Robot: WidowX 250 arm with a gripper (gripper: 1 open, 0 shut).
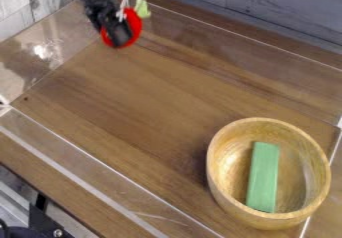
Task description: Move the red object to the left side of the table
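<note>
The red object (119,32) is a small round red toy fruit with a green leafy stem, hanging at the far left of the brown wood-grain table (160,102). My black gripper (110,20) comes down from the top edge and is shut on it, holding it just above the tabletop near the far acrylic wall. The fingers cover the fruit's upper left side.
A round light-wood bowl (227,177) sits at the near right with a green rectangular block (265,177) lying inside it. Low clear acrylic walls (67,162) run along the table's edges.
</note>
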